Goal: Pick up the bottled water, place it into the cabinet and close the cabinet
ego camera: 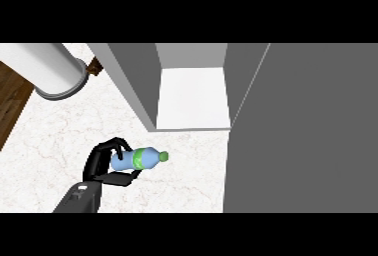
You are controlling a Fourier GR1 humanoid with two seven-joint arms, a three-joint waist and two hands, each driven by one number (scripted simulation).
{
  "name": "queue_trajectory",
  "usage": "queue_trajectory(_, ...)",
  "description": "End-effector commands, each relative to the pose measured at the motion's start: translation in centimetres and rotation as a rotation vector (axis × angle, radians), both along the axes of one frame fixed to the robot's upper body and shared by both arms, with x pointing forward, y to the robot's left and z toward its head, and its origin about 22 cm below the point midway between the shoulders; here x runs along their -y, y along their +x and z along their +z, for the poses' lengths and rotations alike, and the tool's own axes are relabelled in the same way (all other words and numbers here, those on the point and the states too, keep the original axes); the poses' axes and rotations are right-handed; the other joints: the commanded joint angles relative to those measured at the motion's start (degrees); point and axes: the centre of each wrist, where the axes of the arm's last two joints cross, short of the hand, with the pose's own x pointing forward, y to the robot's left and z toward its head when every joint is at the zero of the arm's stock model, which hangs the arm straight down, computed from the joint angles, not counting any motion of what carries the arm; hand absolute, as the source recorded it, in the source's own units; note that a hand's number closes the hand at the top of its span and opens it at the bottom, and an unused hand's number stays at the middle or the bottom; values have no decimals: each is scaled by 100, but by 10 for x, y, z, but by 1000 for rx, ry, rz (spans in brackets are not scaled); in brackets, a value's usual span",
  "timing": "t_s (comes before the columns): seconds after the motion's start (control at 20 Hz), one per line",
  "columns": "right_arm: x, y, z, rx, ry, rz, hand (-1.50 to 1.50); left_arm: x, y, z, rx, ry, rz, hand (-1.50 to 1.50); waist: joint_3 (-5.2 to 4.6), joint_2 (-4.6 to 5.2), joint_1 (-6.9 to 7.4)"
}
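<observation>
There is a single view, taken from the robot's head and aimed steeply down at the pale, marble-patterned counter top. It faces forward over the counter, so the far side of the scene lies toward the top of the frame. The open grey cabinet with a white inner shelf sits straight ahead, above the middle of the frame, seen from above and slightly in front. Its wide grey door fills the area right of the cabinet and stands nearest the camera. A white cylinder shows at the upper left of the cabinet. With only one view, no overlap can be told.
</observation>
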Motion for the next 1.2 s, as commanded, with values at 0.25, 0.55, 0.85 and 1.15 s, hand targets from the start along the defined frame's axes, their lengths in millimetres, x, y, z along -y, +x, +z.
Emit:
queue_trajectory(0.25, 10, -7, 45, 58, -23, 4, -150, 69, -5, -7, -13, -76, -99, 150, -21, -4, 54)
queue_trajectory(0.55, 6, -5, 23, 47, -17, -21, -150, 99, 12, 21, -24, -117, -124, 150, -19, -27, 47)
queue_trajectory(0.85, 13, -7, 30, 33, -11, -21, -150, 138, 44, 73, -38, -98, -116, 150, -18, -12, 35)
queue_trajectory(1.15, 20, -10, 13, 52, -12, -8, -150, 172, 66, 111, -67, -105, -61, 150, -18, 0, -79)
